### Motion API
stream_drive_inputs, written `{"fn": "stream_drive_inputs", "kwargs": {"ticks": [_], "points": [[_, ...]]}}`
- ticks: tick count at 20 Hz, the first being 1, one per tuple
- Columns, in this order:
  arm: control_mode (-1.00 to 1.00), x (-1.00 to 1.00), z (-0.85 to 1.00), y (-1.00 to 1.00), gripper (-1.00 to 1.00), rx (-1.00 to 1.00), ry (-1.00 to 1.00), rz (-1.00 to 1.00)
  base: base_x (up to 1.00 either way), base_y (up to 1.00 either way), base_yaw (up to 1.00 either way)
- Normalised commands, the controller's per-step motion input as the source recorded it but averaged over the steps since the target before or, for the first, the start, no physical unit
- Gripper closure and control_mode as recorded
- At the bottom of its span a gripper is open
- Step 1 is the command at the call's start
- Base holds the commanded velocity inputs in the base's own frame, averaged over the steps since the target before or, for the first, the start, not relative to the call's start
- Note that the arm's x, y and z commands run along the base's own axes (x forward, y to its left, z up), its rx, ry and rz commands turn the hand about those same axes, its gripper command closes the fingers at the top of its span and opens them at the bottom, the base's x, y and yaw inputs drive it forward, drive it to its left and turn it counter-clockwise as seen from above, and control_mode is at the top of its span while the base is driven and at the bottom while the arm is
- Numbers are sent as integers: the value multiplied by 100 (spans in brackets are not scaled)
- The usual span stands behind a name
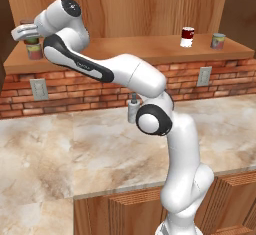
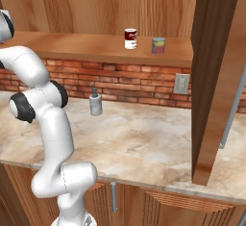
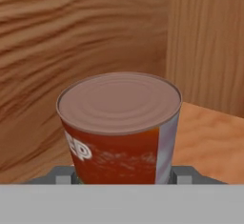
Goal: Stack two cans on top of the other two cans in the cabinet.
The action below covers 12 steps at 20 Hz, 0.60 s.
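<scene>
- Left base view: I have the white arm stretched to the far left end of the light-brown wood-grain cabinet [image 1: 150,46]. The hand [image 1: 24,31] sits level with a dark red-brown can [image 1: 31,39] that stands on a pale grey-green can with a red label [image 1: 35,52]. The arm covers most of the upper can, so I cannot tell from here whether the fingers are clamped on it or loose. Far to the right on the same shelf, a red can with a white band [image 1: 187,37] and a second pale grey-green can [image 1: 218,41] stand upright, near each other but apart, not yet stacked.
- Right base view: the red-and-white can [image 2: 130,38] and the pale can [image 2: 158,45] stand side by side on the shelf. A grey pump bottle [image 2: 95,103] stands on the marble table [image 2: 144,143] below.
- Hand view: a can with an orange-red label and a ribbed metal lid [image 3: 119,127] rises directly ahead, centred between the two grey finger mounts at the bottom. The fingertips themselves are hidden, so contact is unclear.
- Handling, as I judge it: a can is rigid and fairly light, with smooth, slippery sides. I would pinch it at mid-height across its width and keep it upright, since the rim below is a narrow seat.
</scene>
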Motion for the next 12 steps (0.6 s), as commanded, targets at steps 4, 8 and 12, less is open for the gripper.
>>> {"fn": "stream_drive_inputs", "kwargs": {"ticks": [4,8,12], "points": [[-100,0,-8,0,-100,0,0,0,0,0,0],[-100,0,-1,-2,-100,0,0,0,0,0,0],[-100,0,0,-8,-100,0,0,0,0,0,0]]}}
